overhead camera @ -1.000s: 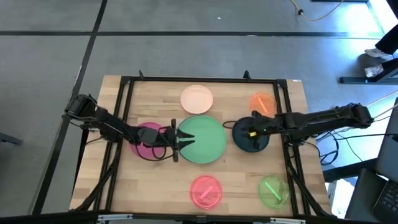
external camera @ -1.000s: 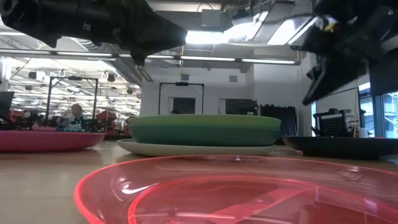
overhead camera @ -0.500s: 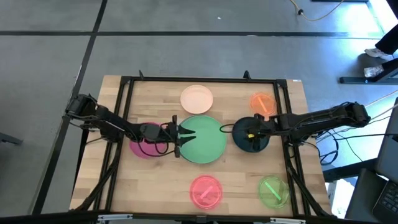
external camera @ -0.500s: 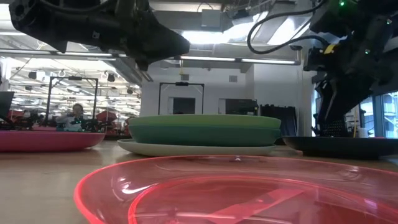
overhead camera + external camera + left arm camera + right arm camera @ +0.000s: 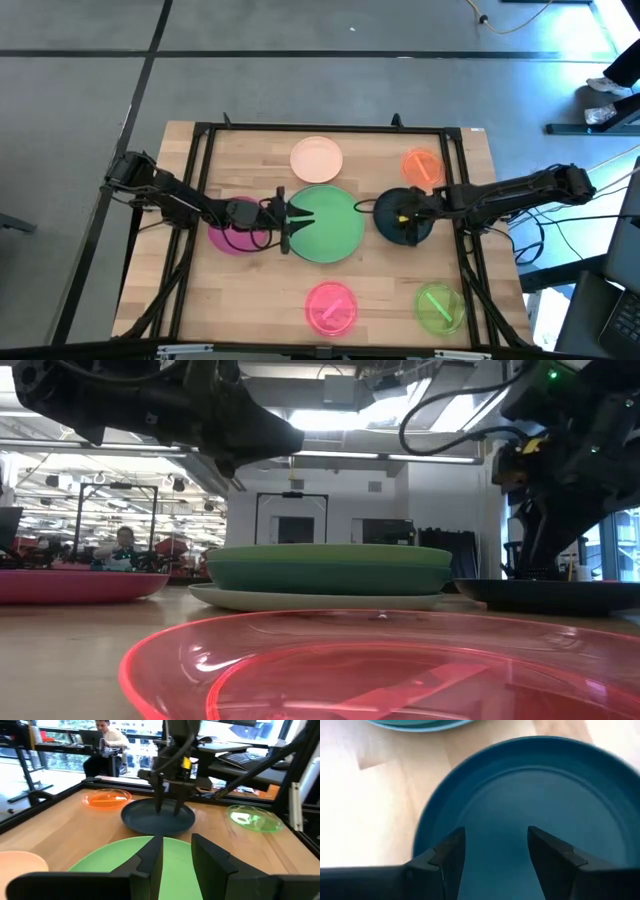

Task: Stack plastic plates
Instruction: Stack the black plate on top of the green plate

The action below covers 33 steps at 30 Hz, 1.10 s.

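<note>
Right wrist view puts the dark navy plate (image 5: 530, 815) directly under your right gripper (image 5: 496, 851), whose fingers stand apart and clamp nothing. It lies to the right of the light green plate (image 5: 326, 222) topping the centre stack. Shift toward the navy rim so one finger can get beneath it, close firmly, then lift level. Your left gripper (image 5: 287, 222) hovers over the green plate's left edge, fingers slightly parted; keep it clear of the drop.
</note>
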Tool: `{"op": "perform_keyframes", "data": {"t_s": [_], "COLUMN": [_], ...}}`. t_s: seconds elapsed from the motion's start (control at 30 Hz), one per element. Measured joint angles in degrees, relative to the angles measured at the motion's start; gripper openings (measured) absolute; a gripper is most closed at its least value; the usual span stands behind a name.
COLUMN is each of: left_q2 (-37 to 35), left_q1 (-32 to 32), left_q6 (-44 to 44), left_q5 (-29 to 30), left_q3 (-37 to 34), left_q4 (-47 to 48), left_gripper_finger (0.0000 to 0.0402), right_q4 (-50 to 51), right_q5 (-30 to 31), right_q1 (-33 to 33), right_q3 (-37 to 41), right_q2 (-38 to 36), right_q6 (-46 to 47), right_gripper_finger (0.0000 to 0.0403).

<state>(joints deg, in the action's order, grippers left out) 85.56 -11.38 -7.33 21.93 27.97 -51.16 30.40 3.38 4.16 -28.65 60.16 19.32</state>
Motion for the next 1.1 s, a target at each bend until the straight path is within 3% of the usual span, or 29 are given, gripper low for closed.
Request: {"op": "perform_keyframes", "data": {"t_s": [0.37,0.67,1.1], "left_q2": [0.0,0.0,0.0], "left_q1": [0.22,0.22,0.22], "left_q6": [0.0,-0.01,-0.02], "left_q5": [1.0,0.99,0.97], "left_q3": [0.0,0.0,0.0], "left_q4": [0.11,0.13,0.13], "left_gripper_finger": [0.0094,0.0094,0.0094], "right_q4": [-8.5,-12.58,-13.86], "right_q5": [-5.23,1.59,1.68], "right_q1": [1.7,6.73,6.73], "right_q3": [2.65,2.63,2.61], "right_q2": [0.39,7.63,12.81], "right_q6": [1.23,1.84,1.45], "right_gripper_finger": [0.0202,0.0202,0.0199]}}
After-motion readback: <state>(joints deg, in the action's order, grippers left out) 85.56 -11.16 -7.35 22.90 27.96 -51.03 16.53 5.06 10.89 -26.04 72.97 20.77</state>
